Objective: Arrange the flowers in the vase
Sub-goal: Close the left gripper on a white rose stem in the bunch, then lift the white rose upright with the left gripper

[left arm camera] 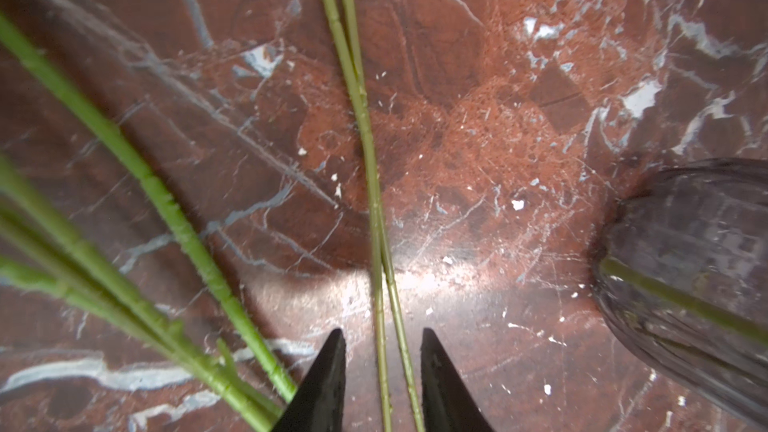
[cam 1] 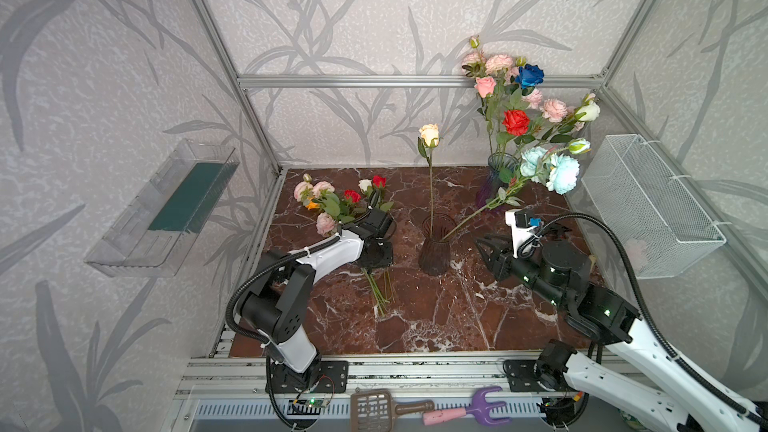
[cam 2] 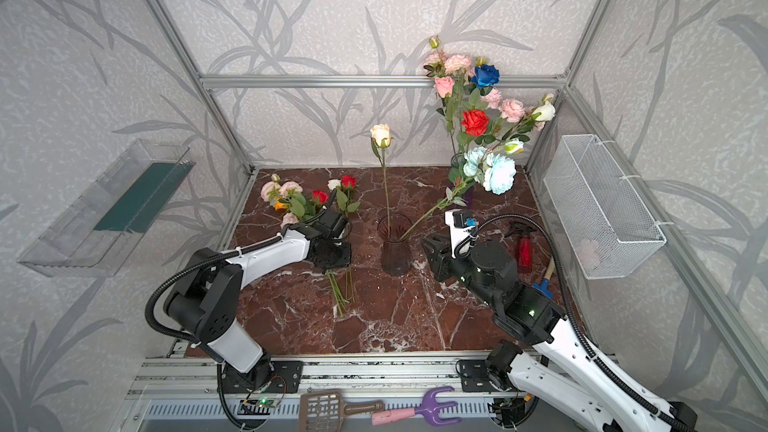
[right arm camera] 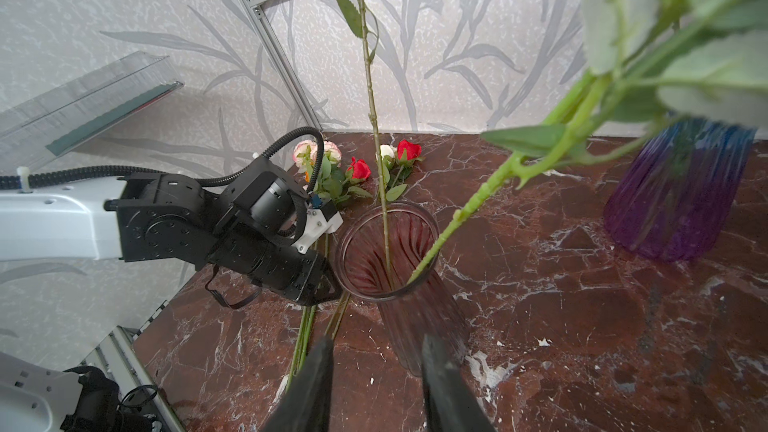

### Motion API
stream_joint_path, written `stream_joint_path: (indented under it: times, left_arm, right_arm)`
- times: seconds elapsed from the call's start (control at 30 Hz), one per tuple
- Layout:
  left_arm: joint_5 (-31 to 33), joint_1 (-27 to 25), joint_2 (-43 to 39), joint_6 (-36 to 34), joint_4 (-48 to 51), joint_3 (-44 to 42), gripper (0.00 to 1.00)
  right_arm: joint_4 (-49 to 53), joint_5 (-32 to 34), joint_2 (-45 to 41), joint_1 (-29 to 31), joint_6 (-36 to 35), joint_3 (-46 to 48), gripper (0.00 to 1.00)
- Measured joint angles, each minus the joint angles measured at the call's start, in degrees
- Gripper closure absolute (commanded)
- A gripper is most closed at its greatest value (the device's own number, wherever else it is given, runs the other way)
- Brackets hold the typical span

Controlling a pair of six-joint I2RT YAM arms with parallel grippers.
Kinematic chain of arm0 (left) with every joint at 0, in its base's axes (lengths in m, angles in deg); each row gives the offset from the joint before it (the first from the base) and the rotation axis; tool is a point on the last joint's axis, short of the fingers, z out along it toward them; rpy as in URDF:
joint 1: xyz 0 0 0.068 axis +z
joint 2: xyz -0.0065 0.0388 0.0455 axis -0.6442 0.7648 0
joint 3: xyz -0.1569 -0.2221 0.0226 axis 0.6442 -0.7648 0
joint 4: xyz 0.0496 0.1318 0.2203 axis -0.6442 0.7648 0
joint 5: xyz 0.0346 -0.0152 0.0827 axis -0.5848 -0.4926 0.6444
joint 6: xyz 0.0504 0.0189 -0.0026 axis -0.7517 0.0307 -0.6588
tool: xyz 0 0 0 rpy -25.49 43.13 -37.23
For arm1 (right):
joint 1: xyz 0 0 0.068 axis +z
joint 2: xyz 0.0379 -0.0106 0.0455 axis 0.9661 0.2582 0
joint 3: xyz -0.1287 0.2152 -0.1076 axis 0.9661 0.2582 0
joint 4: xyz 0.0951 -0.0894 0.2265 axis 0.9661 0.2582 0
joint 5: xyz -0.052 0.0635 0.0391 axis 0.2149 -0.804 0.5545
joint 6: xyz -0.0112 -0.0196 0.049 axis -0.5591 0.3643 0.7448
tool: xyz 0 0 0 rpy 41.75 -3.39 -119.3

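Currently, two thin green stems [left arm camera: 369, 160] of loose flowers [cam 1: 324, 189] left of the dark ribbed glass vase [cam 1: 434, 257] are straddled by the left claw [left arm camera: 383, 331], jaws parted. A cream rose [cam 1: 429, 134] and pale-blue peony [cam 1: 563, 174] are seated in it; the right claw [right arm camera: 378, 337] is spread apart beside it.
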Motion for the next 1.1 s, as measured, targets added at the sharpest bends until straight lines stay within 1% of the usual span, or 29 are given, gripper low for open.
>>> stream_joint_path:
  times: [0.17, 0.27, 0.4, 0.6, 0.8, 1.1]
  left_arm:
    - [0.7, -0.6, 3.4, -0.8, -0.1, 0.5, 0.78]
    - [1.9, -0.7, 4.7, -1.2, 0.1, 0.8, 0.85]
    - [3.0, -0.7, 4.7, -1.2, 0.1, 0.8, 0.90]
    - [3.1, -0.7, 4.7, -1.4, 0.3, 0.9, 1.00]
    - [3.5, -0.7, 3.0, -1.7, 2.1, 2.4, 1.00]
    - [4.8, -0.7, -6.3, -1.6, 3.5, 3.4, 1.00]
  right_arm:
    - [0.7, 0.2, -0.6, 0.0, 0.0, 0.0, 0.63]
    - [0.9, 0.5, -0.9, 0.0, 0.0, 0.0, 0.63]
    - [0.9, 0.7, -1.0, 0.0, 0.0, 0.0, 0.63]
    - [0.9, 1.0, -0.9, 0.0, 0.0, 0.0, 0.63]
    - [0.9, 1.1, -1.0, 0.0, 0.0, 0.0, 0.63]
    - [1.8, 1.1, -2.4, 0.0, 0.1, 0.0, 0.63]
